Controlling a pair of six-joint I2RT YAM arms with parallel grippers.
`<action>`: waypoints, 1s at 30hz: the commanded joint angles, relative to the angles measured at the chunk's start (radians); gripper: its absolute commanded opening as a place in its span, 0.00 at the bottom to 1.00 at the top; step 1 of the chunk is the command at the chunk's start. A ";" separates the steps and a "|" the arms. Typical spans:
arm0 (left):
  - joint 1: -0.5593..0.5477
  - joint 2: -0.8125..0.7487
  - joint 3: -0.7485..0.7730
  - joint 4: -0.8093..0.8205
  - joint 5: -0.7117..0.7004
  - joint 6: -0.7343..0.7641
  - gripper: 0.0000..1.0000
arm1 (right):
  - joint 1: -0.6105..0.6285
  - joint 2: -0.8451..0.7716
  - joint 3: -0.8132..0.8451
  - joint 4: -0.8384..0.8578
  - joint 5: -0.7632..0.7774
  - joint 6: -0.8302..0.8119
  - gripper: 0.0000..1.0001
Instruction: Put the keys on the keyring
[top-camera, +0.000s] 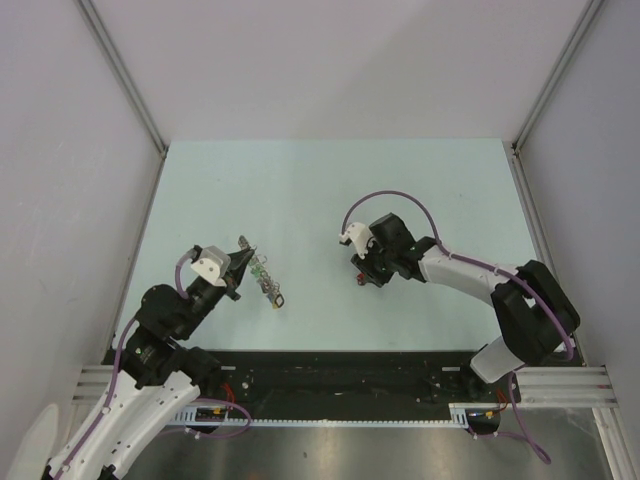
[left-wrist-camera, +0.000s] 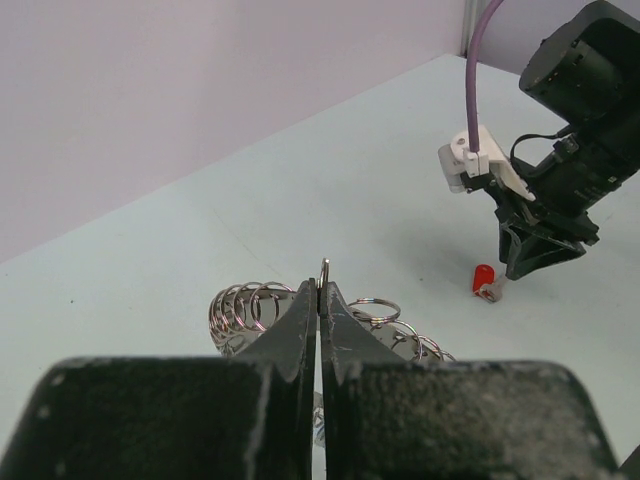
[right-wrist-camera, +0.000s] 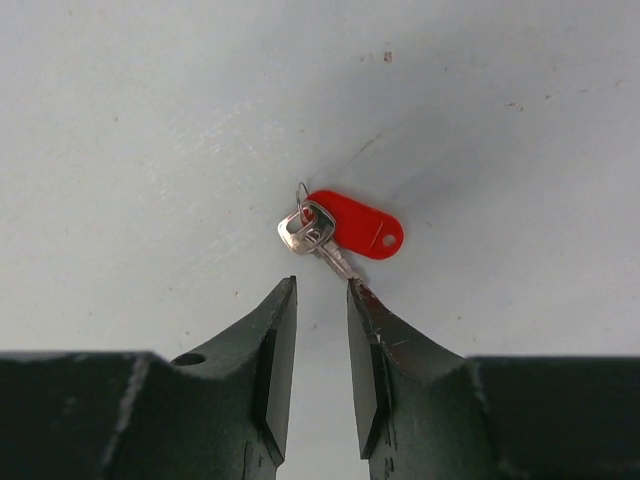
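The pale green table (top-camera: 330, 190) carries everything here, and the biggest task piece, the keyring (top-camera: 262, 272), is off it. The left gripper (left-wrist-camera: 322, 290) has its jaws pressed together on the ring's thin grey wire, which stands up just past the fingertips. A cluster of small rings (left-wrist-camera: 245, 305) hangs to either side of the fingertips and below them. That ring looks stiff and springy but loose in its load, so the hanging bits will likely swing and rattle if the arm moves fast. Well apart from it, the right gripper (right-wrist-camera: 320, 285) stands with a narrow gap between its jaws and nothing in it, tips pointing down at the table. The red-tagged key (right-wrist-camera: 318, 235) lies flat just ahead of those tips, its blade pointing back toward the gap. It is probably very light, hard and slick. Being thin and flat against the surface, the metal head gives little to pinch and could skate away under a closing finger. The red tag (right-wrist-camera: 358, 230), beyond the key head and to its right, looks thicker and grippier, so taking it across its short width seems the safer hold, though the key could then dangle from its small split ring (right-wrist-camera: 302, 196).
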 joint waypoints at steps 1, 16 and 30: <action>-0.002 -0.008 0.005 0.096 0.011 0.006 0.00 | -0.004 0.012 -0.011 0.173 -0.059 0.001 0.31; -0.004 -0.002 0.002 0.100 0.013 0.005 0.01 | 0.010 0.083 -0.002 0.187 -0.016 -0.012 0.26; -0.004 0.001 0.002 0.102 0.015 0.003 0.00 | 0.025 0.112 0.013 0.149 -0.010 -0.038 0.26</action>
